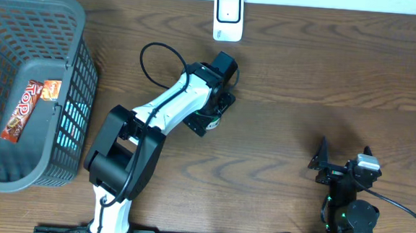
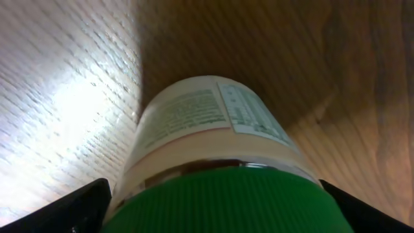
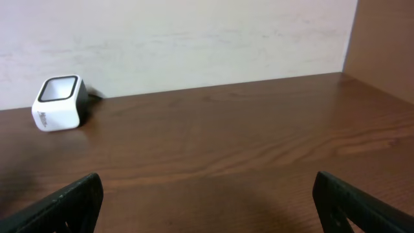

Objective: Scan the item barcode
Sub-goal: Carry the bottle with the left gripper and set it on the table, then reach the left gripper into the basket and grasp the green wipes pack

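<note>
The left arm (image 1: 157, 113) reaches from the counter's (image 1: 304, 79) near edge toward 1 o'clock, elbow bent. Its left claw (image 2: 213, 204) straddles a jar (image 2: 207, 123). In the wrist view the green lid sits between the two fingers (image 2: 65, 210) and the labelled body points to 12 o'clock. Whether the fingers press the lid or stand just clear cannot be told. The jar is at 6 o'clock from the white scanner (image 1: 228, 16), well apart. The right claw (image 3: 207, 200) is spread wide and holds nothing, raised at 5 o'clock.
</note>
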`<state>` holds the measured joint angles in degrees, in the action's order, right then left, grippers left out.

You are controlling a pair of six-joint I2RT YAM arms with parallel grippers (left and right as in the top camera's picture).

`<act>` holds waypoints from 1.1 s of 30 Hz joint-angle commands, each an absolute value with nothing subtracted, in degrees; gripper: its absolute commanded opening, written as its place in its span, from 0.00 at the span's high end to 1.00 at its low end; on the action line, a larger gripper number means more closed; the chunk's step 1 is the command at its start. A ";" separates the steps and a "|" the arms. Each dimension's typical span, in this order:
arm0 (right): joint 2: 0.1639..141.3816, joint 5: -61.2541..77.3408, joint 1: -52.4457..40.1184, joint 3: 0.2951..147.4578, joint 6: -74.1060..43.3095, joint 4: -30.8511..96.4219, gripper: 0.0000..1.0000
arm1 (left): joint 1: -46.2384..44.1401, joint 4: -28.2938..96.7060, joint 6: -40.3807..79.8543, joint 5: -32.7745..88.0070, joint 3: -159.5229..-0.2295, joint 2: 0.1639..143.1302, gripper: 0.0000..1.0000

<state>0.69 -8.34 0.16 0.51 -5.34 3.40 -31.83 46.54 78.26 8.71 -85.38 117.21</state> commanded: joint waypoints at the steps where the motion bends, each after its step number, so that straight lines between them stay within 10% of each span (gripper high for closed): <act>1: 0.38 -8.05 0.54 0.32 -4.43 3.49 0.01 | -31.79 49.63 70.72 1.76 -88.64 113.36 0.02; 12: 0.38 -8.05 0.54 0.30 -4.45 3.49 0.01 | -27.92 60.31 36.29 -8.60 -104.29 88.55 0.02; 26: 0.38 -8.05 0.56 0.32 -4.43 3.49 0.01 | 19.79 75.81 48.93 -8.82 -101.08 77.41 0.02; 33: 0.38 -8.05 0.54 0.32 -4.43 3.49 0.01 | 27.77 70.39 27.20 0.80 -93.80 81.58 0.02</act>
